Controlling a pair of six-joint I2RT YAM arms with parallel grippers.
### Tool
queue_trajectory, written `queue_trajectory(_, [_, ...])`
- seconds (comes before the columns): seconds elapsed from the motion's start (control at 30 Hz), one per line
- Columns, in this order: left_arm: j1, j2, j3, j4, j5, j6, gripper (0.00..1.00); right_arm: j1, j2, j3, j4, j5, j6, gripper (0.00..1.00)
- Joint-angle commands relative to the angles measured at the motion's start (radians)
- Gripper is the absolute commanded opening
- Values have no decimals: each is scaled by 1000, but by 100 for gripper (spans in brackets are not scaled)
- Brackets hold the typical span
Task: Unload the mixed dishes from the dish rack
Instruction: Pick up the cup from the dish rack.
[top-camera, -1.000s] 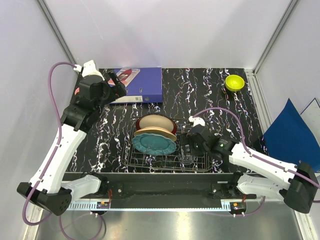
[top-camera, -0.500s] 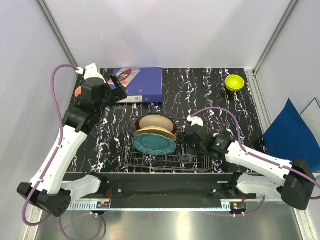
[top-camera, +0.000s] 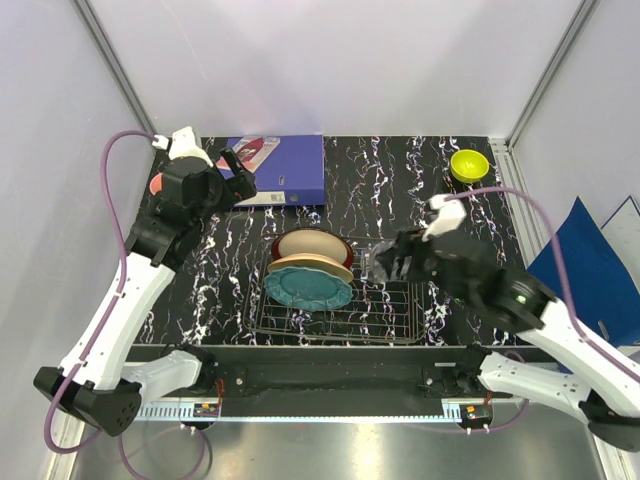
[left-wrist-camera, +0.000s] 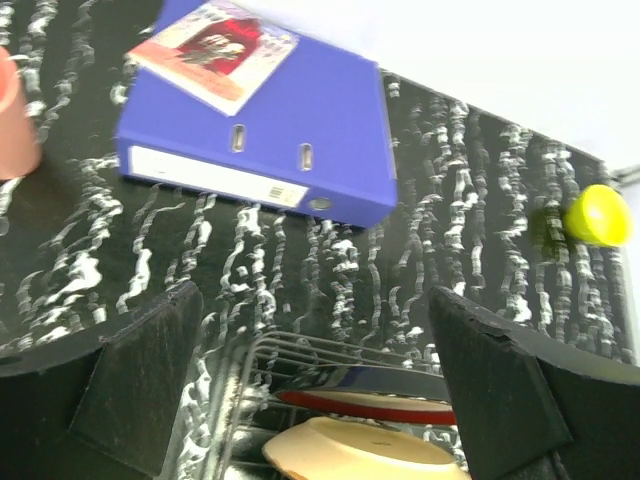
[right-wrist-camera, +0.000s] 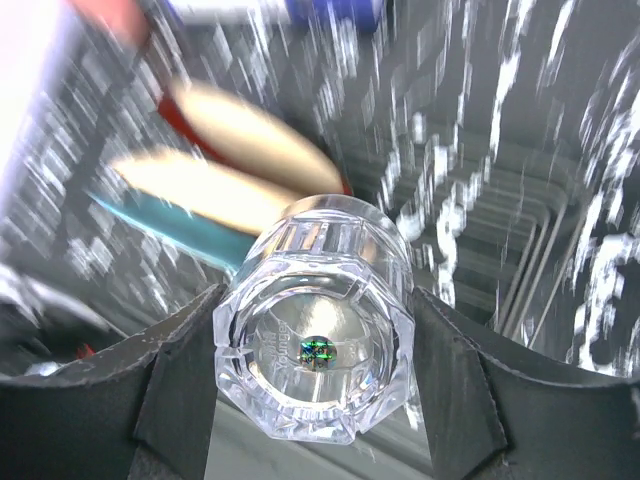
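1. The clear glass tumbler (right-wrist-camera: 315, 350) has left the dish rack (top-camera: 392, 312). A second ago it sat low at the right end. Now your right end effector (top-camera: 390, 262) has it clamped and raised above that end.
2. That leaves three in the rack: teal plate (top-camera: 308, 288), cream-yellow plate (top-camera: 310, 268) and red-rimmed cream plate (top-camera: 312, 243), leaning together in the left half.
3. The yellow-green bowl (top-camera: 469, 164) and salmon-pink cup (left-wrist-camera: 12, 110) are already on the surface (top-camera: 400, 180), far right and far left.
4. Your left end effector (left-wrist-camera: 315, 385) is spread wide and empty, near the blue ring binder (top-camera: 285, 170).

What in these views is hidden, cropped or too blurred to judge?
- Salmon-pink cup: top view, mostly behind left arm; left wrist view, cut by the left edge.
- Plates: right wrist view, motion-blurred.
- Clear glass tumbler: top view, faint against right tool.
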Motion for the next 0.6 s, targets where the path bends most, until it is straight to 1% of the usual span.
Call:
queue_trajectory(0.0, [-3,-69,-89,216,210,-21,99,8,-104,20,142,262,-58,0])
queue_trajectory(0.03, [-3,-83,-116,273,268,-36,99,8,-111,1,183,290,-73,0])
queue_trajectory(0.07, [-3,-103,-159,374,331,-50,99,5,-114,-22,253,307,-70,0])
queue_trajectory(0.1, [-3,-106,-172,414,437,-62,99,0,-111,-28,284,292,-58,0])
queue_trajectory(0.13, [-3,-108,-181,446,489,-86,99,-8,-114,-39,376,265,-43,0])
queue_trajectory(0.17, [-3,-99,-186,503,540,-99,99,-18,-123,-71,430,231,-37,0])
queue_trajectory(0.2, [-5,-93,-186,525,633,-110,99,-26,-129,-88,481,181,-24,0])
queue_trajectory(0.23, [-3,-88,-189,552,678,-139,99,-38,-134,-101,572,147,-9,0])
queue_trajectory(0.3, [-3,-79,-213,669,793,-175,99,-109,-128,-117,637,24,43,0])
queue_trajectory(0.33, [-3,-82,-221,707,815,-209,99,-151,-112,-121,698,-32,71,0])
queue_trajectory(0.37, [-3,-85,-245,783,830,-228,99,-196,-103,-134,723,-165,106,0])
queue_trajectory(0.4, [-3,-85,-256,821,855,-245,99,-293,-89,-137,774,-233,149,0])
queue_trajectory(0.43, [-3,-86,-264,851,861,-266,99,-340,-53,-143,848,-305,236,0])
queue_trajectory(0.47, [-3,-82,-270,894,870,-274,99,-381,-31,-166,896,-443,284,0])
queue_trajectory(0.5, [-3,-76,-270,908,890,-283,99,-453,-8,-181,956,-502,331,0])
queue_trajectory(0.53, [-5,-64,-269,919,896,-298,99,-474,39,-197,1078,-546,420,0])
queue_trajectory(0.57, [-3,-56,-269,931,902,-306,99,-488,64,-219,1134,-608,454,0])
